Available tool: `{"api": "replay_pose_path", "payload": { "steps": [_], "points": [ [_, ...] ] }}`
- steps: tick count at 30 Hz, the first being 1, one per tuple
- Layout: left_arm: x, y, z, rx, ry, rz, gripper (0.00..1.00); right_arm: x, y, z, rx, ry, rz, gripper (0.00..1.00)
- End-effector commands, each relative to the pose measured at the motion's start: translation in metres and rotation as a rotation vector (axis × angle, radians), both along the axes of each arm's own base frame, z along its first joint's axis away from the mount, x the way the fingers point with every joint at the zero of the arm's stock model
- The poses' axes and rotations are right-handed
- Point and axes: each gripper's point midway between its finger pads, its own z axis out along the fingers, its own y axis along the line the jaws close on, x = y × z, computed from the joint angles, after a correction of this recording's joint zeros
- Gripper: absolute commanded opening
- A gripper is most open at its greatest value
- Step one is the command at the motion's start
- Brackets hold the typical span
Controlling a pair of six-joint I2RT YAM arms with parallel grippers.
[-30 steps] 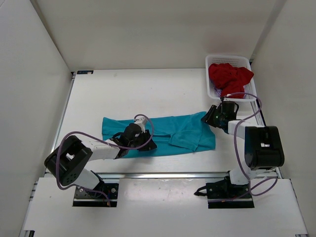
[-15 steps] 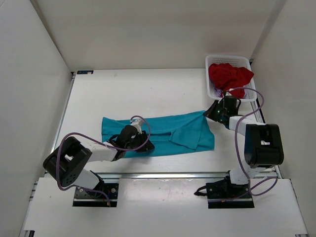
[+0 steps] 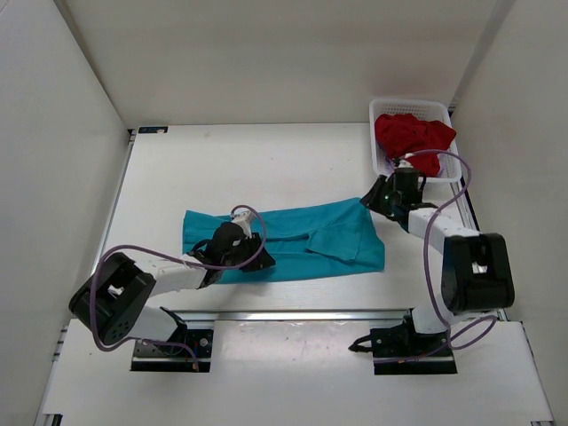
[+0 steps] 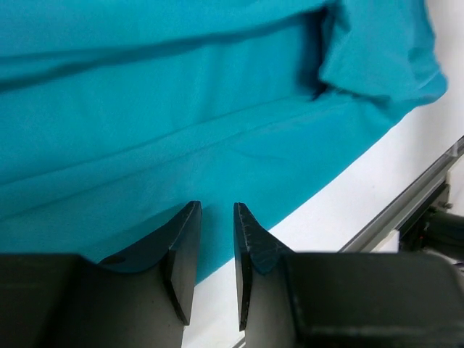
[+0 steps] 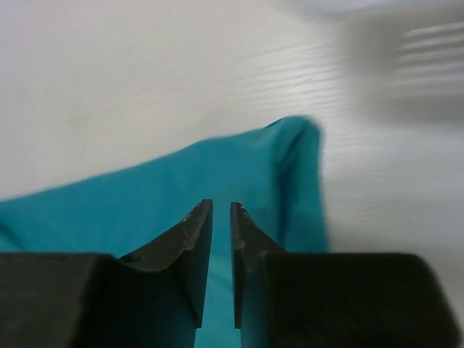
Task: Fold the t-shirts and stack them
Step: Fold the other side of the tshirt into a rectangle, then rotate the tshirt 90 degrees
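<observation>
Teal t-shirt (image 3: 306,235), left part partly hidden beneath left end effector (image 4: 216,209)

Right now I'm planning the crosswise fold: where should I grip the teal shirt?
Grip the teal shirt at its far right corner, coming from the right end: it lies as a long flat strip on the table, and that corner looks slightly raised, offering an edge to pinch.
</observation>
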Motion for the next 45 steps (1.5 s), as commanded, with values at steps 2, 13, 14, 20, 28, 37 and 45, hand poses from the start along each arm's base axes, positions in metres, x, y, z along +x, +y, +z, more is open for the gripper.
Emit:
{"api": "replay_pose_path", "payload": {
  "steps": [2,13,14,20,28,37,45],
  "points": [
    [0.035,0.002,0.042,-0.057,-0.082,0.037,0.37,-0.032,0.041,0.012,0.001,-0.041,0.096,0.09],
    [0.112,0.087,0.053,-0.213,-0.052,0.386,0.37,-0.135,0.05,-0.059,0.002,0.132,0.144,0.0],
    [0.111,0.093,0.047,-0.224,-0.025,0.419,0.38,-0.136,0.048,-0.059,0.006,0.132,0.141,0.0],
    [0.101,0.149,0.007,-0.246,0.093,0.604,0.37,-0.13,0.03,-0.042,-0.04,0.092,0.087,0.0],
    [0.084,0.17,0.0,-0.259,0.098,0.731,0.37,-0.101,0.063,-0.021,-0.065,0.062,0.18,0.07],
    [0.086,0.127,0.081,0.039,-0.209,0.477,0.42,-0.037,0.107,-0.076,-0.088,0.211,0.272,0.0],
    [0.067,0.082,0.098,0.322,-0.212,0.173,0.34,0.181,0.219,0.032,-0.037,0.027,0.444,0.0]
  ]
}}
